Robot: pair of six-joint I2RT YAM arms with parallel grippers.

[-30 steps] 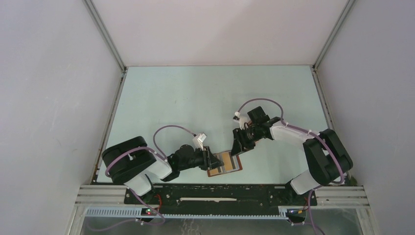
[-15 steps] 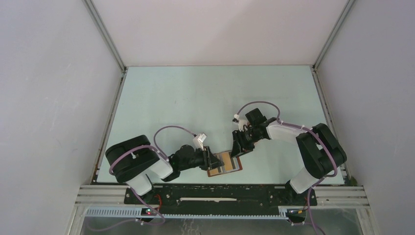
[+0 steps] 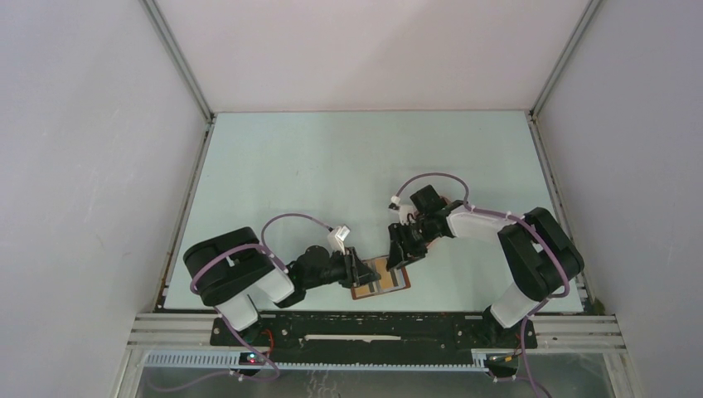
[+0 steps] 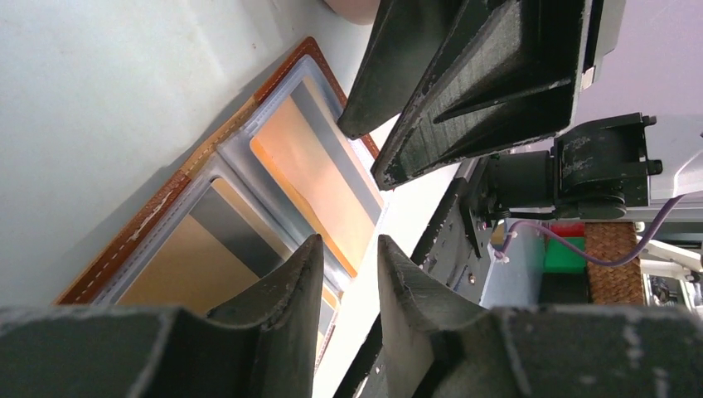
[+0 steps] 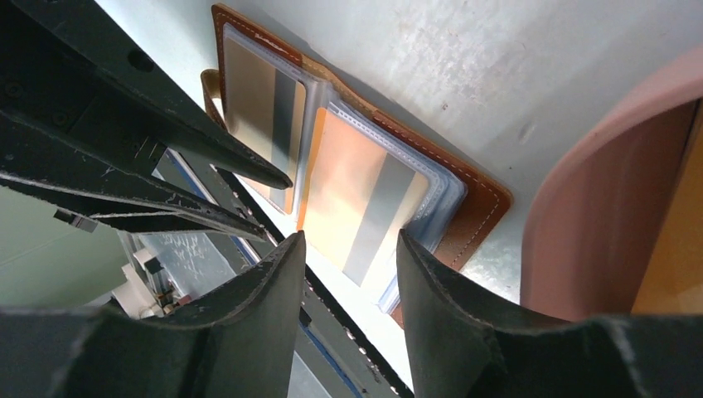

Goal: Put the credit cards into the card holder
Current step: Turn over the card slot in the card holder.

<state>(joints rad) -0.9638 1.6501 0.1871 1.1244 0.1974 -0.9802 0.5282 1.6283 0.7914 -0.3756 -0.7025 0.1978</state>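
Now, card holder (image 5: 479, 199) flat, orange credit cards (image 5: 356, 182) in its sleeves; both jaws parted, empty.

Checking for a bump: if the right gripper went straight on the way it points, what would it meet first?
Most likely the open card holder: the right gripper aims at the orange card already inside it. How far off it is, the wrist view cannot settle.

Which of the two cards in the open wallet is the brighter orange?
The orange card nearest the pink tray; the gold-tan card beside it is duller.
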